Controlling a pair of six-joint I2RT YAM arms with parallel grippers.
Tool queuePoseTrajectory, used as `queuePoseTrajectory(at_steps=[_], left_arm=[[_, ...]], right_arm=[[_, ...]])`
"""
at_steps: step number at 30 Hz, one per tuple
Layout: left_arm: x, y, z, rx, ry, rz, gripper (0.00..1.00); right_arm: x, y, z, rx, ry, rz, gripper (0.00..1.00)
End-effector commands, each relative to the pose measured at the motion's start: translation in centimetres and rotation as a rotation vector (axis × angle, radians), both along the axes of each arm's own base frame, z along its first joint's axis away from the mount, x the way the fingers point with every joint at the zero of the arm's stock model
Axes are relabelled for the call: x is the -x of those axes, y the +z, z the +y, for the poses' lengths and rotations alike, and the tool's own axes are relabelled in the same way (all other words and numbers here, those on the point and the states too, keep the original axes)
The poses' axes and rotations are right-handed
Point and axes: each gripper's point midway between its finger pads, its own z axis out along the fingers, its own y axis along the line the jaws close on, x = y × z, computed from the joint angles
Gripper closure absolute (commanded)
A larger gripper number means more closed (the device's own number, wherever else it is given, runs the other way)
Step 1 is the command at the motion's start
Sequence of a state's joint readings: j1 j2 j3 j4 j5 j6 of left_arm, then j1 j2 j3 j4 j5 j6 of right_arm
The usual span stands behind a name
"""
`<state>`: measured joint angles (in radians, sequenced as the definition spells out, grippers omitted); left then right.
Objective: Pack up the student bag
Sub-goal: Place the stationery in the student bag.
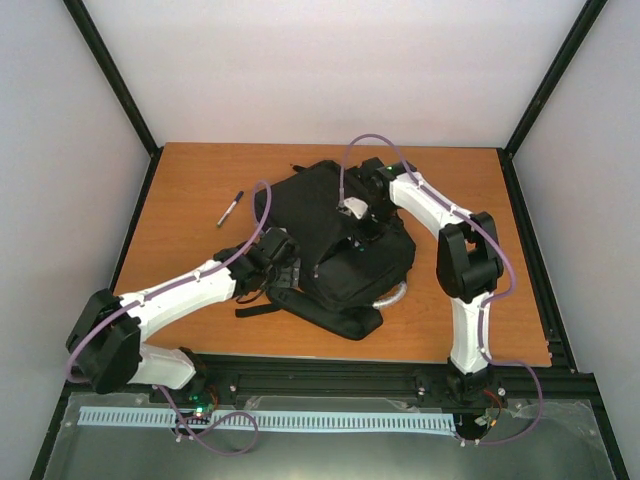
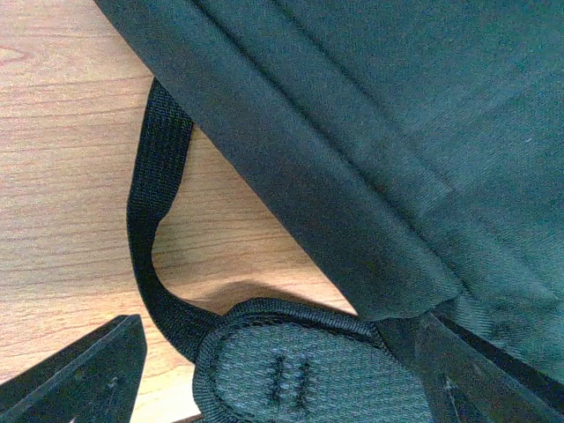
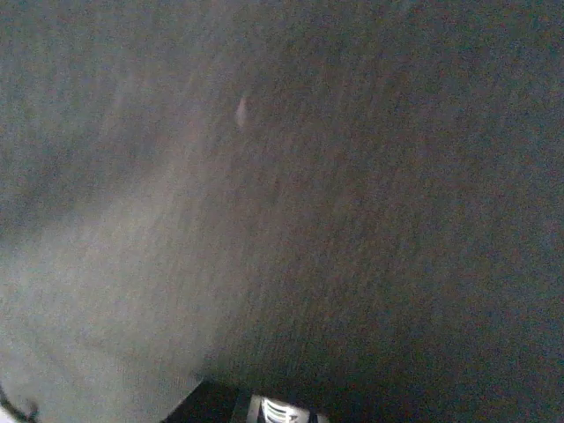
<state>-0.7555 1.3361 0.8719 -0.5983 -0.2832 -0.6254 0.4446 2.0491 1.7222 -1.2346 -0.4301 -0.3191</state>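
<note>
Middle of the table, flat and slumped: the student bag, black, with its grey handle curling out at the near right edge. Well apart on the bare wood to the far left, a pen — presumably waiting to go in.

Left gripper: sits low at the bag's near left side, jaws spread wide. In the wrist view, fingers at either bottom corner, the padded strap end lying between them, a loop of webbing trailing off over the wood beside the bag's seam. Holds nothing, by the look of it.

Right gripper: rests down on top of the bag near its centre, closed tight. Shows nothing but dark fabric across its own camera; impossible to tell whether pinched on cloth, on a zip pull, or on nothing at all. An opening with a zip pull visible on the bag's top beside this gripper, but no judging readiness for packing.

Likely trouble from here: closing on the strap pad instead of the bag body, and so lifting only a strap. Dragging the whole limp bag across the smooth wood with any sideways pull — and perhaps knocking the pen further off. Catching a finger in that webbing loop on the way out. Working half blind on the right, with the lens buried in fabric.
</note>
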Motion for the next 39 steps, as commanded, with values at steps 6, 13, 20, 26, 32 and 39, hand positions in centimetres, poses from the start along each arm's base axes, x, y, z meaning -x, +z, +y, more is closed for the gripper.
queuePoseTrajectory(at_steps=[6,13,20,26,32,39], left_arm=[[-0.7,0.7,-0.4,0.051,0.029,-0.023,0.14],[-0.4,1.1,-0.1,0.048,0.021,-0.03,0.14],[-0.2,1.2,0.2,0.046,0.019,-0.033,0.14],[0.1,1.2,0.5,0.051,0.028,-0.039,0.14],[0.3,0.8,0.8,0.046,0.033,-0.037,0.14],[-0.1,0.2,0.6,0.039,0.04,-0.03,0.14]], right_arm=[[-3.1,1.3,2.7,-0.112,-0.033,-0.12,0.64],[0.1,2.1,0.1,-0.091,-0.033,-0.133,0.54],[1.0,1.6,-1.1,-0.054,-0.034,-0.156,0.6],[1.2,0.1,-0.9,-0.048,-0.043,-0.101,0.78],[-0.3,-0.8,-0.8,-0.015,-0.048,-0.145,0.87],[-4.5,-1.0,0.6,-0.022,-0.05,-0.284,0.93]])
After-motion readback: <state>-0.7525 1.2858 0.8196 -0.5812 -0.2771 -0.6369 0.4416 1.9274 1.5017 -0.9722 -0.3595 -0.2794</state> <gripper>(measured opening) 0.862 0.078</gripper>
